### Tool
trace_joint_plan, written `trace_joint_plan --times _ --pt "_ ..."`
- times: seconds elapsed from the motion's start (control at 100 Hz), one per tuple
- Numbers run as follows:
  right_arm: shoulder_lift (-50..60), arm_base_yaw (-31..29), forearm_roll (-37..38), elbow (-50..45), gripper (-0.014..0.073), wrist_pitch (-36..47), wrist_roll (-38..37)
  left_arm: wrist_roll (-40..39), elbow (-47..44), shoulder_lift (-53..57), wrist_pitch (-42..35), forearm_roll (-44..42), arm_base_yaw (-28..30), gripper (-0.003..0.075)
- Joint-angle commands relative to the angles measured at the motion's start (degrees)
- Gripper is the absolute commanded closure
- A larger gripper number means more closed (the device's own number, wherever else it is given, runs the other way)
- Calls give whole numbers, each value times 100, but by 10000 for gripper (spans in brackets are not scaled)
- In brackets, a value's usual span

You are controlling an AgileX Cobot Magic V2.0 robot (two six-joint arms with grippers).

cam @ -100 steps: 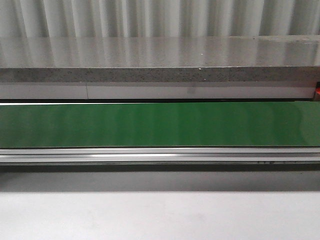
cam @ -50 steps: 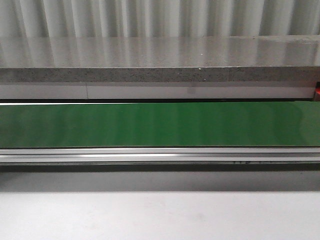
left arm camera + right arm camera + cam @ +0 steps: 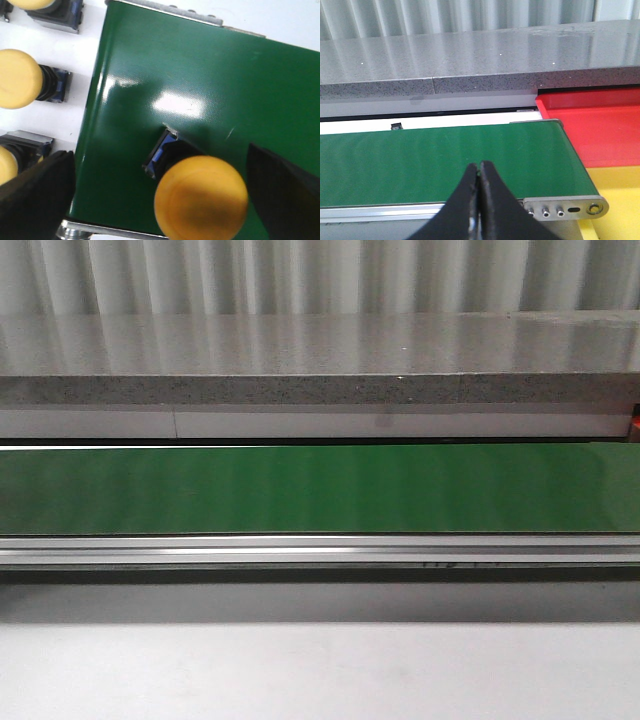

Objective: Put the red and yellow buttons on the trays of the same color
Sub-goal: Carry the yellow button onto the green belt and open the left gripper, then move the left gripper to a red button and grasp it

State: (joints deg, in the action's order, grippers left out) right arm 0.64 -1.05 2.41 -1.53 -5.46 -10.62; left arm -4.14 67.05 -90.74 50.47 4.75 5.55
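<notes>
My left tool (image 3: 200,190) is spread wide, its two dark fingers (image 3: 35,195) standing either side of a yellow button (image 3: 201,196) that sits on the green conveyor belt (image 3: 200,85), near the belt's end. I cannot tell whether either finger touches it. The button's dark blue-black base (image 3: 162,152) shows beside its domed cap. Off the belt's end, on a white surface (image 3: 75,120), more yellow buttons (image 3: 17,79) lie on their sides.

My right tool (image 3: 479,200) is closed, its black fingertips (image 3: 465,200) pressed together with nothing between them, hanging over the other end of the belt. Past that end lie the red tray (image 3: 600,125) and, nearer to me, the yellow tray (image 3: 620,185), side by side; what I can see of each holds no button.

From the front, the belt runs bare across the view behind its aluminium rail (image 3: 320,550), a grey stone ledge (image 3: 320,390) behind it and the pale bench (image 3: 320,670) in front. That view looks as it did a second ago, apart from small dark marks along the rail, which have shifted left.
</notes>
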Motion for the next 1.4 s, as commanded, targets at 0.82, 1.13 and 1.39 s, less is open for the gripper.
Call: trace_joint_plan --times 0.82,1.13,1.39 --pt "83 2 66 -8 661 467 25 -1025 -1267 2223 -735 -678 1938 121" --pt "83 2 66 -8 661 467 25 -1351 -2248 2137 -1541 -770 2810 122" --pt "83 2 66 -8 661 467 25 -1502 -2352 1519 -1982 -887 2837 122"
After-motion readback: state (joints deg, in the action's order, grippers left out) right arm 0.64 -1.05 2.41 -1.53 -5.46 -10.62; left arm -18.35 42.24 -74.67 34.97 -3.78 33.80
